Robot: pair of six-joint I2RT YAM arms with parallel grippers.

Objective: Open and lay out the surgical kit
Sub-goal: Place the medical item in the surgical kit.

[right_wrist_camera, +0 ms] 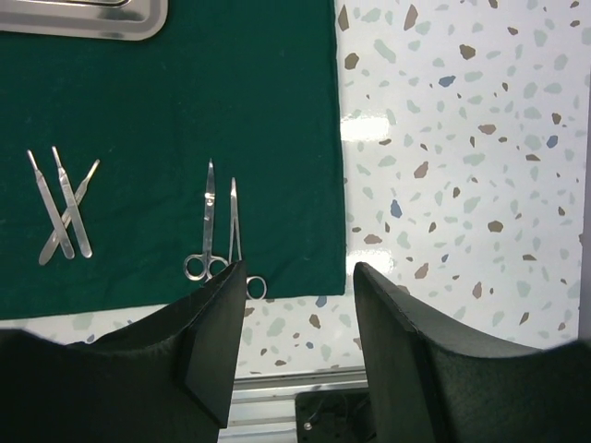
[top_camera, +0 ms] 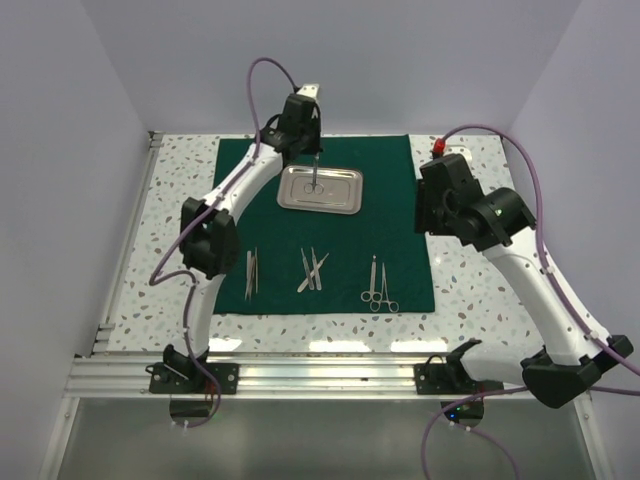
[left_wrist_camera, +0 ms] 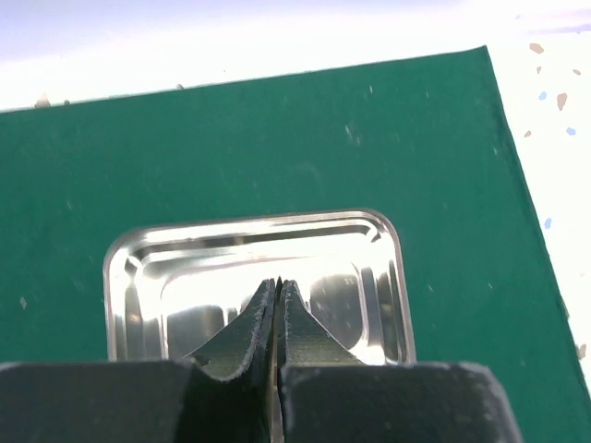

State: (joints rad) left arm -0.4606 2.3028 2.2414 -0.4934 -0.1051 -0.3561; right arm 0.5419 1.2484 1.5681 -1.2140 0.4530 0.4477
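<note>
The dark green cloth lay spread on the terrazzo table. The steel tray sat near the cloth's far edge, its contents unclear. Tweezers, three crossed slim instruments and ring-handled scissors and forceps lined the near edge. The left gripper hung over the tray, fingers together. The right gripper had its fingers apart, holding nothing.

The scene is lit brightly and evenly from above. Only soft, short shadows are cast under the arms onto the green cloth. Strong glare is returned by the steel tray, and its floor is streaked with white reflections in the left wrist view. A white hot spot is thrown on the speckled table in the right wrist view. The far table edge in the left wrist view is washed out. The instruments are rendered sharply, while the dark near foreground is slightly soft.
</note>
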